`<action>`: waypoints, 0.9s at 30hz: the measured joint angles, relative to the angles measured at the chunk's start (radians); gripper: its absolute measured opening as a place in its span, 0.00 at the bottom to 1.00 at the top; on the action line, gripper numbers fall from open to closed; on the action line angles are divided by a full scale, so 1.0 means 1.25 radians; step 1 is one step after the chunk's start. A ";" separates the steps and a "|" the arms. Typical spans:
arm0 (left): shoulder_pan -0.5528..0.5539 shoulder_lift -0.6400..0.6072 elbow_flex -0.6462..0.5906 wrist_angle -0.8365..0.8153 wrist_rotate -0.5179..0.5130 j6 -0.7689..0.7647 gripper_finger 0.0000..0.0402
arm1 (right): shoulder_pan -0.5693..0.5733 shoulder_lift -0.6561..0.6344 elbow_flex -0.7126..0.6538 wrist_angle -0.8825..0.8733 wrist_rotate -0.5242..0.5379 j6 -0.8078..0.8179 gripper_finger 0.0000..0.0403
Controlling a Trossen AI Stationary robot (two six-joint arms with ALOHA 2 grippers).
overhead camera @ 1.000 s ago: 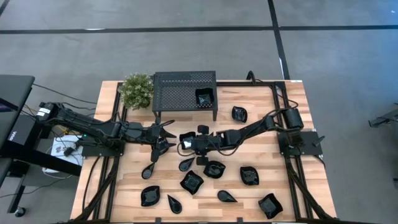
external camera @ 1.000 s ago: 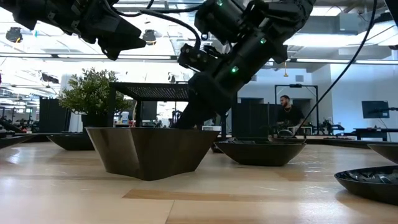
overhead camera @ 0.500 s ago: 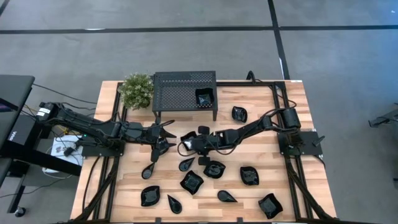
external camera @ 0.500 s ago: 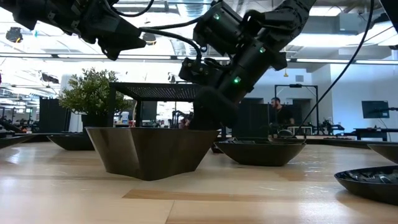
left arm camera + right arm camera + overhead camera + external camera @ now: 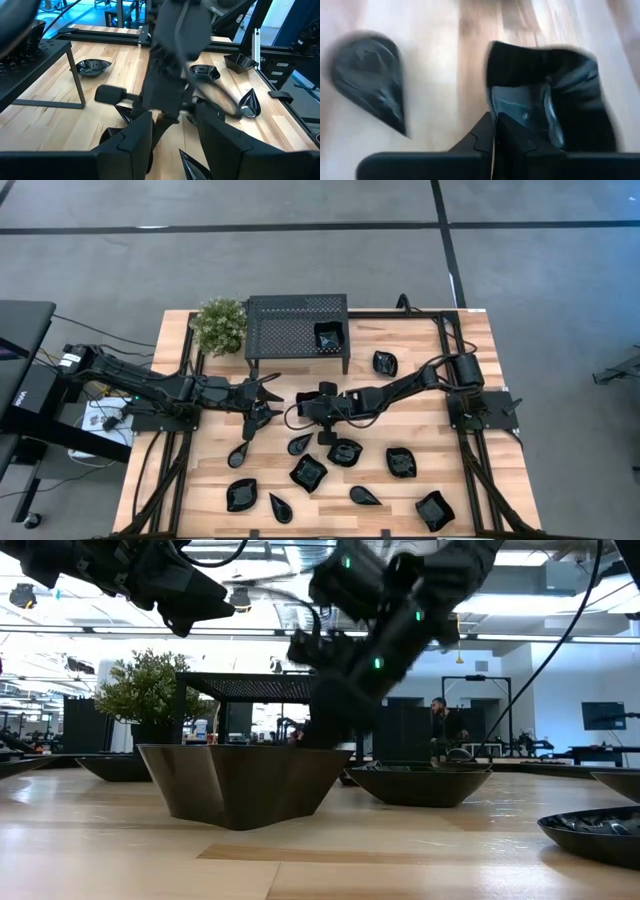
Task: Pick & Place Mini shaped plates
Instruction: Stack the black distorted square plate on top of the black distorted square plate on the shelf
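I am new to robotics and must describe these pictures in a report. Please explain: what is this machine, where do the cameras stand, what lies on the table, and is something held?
These are two robot arms working at a wooden table. One camera looks straight down, one sits at table height, and one rides on each wrist. On the table lie small glossy black plates, some squarish and some teardrop shaped. There is also a potted plant and a black perforated rack with another plate on top. The left gripper hovers open and holds nothing. The right gripper, near the table's middle, seems to pinch the rim of a squarish plate.
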 joint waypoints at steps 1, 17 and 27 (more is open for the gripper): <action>0.000 0.000 0.000 0.000 0.000 0.000 0.40 | 0.006 -0.008 0.011 -0.003 -0.001 0.001 0.03; 0.000 0.000 0.000 0.012 0.000 0.000 0.40 | 0.024 -0.337 0.116 -0.257 0.297 -0.293 0.02; 0.000 0.000 0.000 0.012 0.000 0.000 0.40 | -0.152 -0.348 0.116 -0.327 0.191 -0.405 0.01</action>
